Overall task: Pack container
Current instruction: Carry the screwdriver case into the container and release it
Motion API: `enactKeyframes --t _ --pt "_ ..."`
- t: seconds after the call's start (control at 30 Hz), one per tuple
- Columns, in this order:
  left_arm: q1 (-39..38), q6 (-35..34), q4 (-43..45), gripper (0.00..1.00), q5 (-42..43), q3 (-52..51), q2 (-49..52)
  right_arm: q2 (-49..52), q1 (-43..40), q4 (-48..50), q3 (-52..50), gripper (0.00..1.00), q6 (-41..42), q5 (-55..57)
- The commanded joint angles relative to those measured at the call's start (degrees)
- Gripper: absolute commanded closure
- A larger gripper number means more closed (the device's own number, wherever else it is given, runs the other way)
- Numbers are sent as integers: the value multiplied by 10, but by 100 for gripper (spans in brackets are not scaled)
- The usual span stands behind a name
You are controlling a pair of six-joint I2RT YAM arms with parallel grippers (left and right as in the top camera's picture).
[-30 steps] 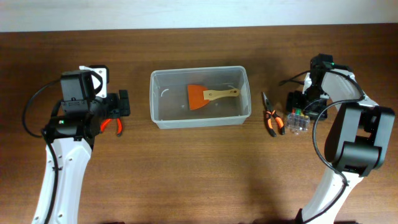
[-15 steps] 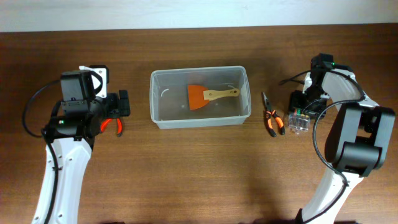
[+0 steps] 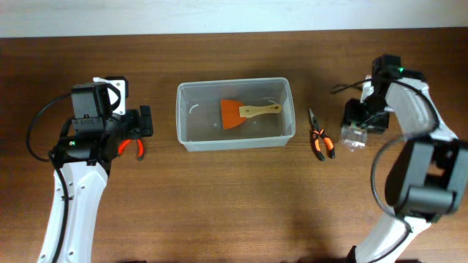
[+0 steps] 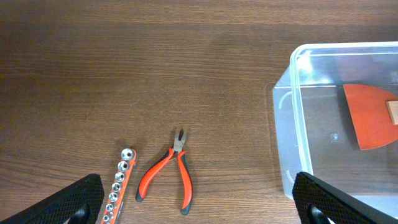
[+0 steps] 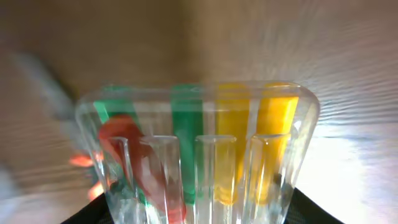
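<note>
The clear plastic container [image 3: 180, 117] stands mid-table with an orange scraper [image 3: 234, 113] with a wooden handle inside. My left gripper [image 3: 139, 130] is open above red-handled cutters [image 4: 171, 177] and an orange socket rail [image 4: 118, 186], left of the container, whose wall shows in the left wrist view [image 4: 300, 130]. Its fingers [image 4: 81, 199] stand wide apart and hold nothing. My right gripper [image 3: 360, 120] is shut on a clear bit case [image 3: 355, 136] with green, yellow and red bits [image 5: 199, 149], held right of the container.
Orange-and-black pliers [image 3: 319, 140] lie on the table between the container and the bit case. A white square piece is part of the left gripper. The table's far edge runs along the top of the overhead view.
My right gripper has lifted the bit case and moved it slightly away from the pliers; the right wrist view is blurred by motion. The left arm has not moved.
</note>
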Motion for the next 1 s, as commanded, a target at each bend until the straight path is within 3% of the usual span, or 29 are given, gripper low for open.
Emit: enactKeyframes --t 0.0,0.13,0.27,0.5,0.63,0.73,0.77,0.83,0.97 --pt "-2 9 1 1 -4 10 2 -89 47 -14 58 48 -28 -14" --pt "-2 9 1 1 -4 10 2 -143 123 -16 100 50 -89 -19" --pt "-2 9 1 1 -4 10 2 -166 219 3 118 64 -184 -18" --pt "-2 9 1 1 -4 10 2 -125 328 17 116 63 -303 -18" --pt "-2 9 1 1 -4 10 2 -82 356 17 115 63 -412 -18" --pt "-2 9 1 1 -4 10 2 -45 359 18 115 67 -506 -18" --pt "-2 9 1 1 -4 10 2 -26 358 19 115 73 -550 -18" --pt "-2 9 1 1 -4 10 2 -1 354 21 115 73 -598 -18" --pt "-2 9 1 1 -4 10 2 52 342 43 115 72 -627 -17"
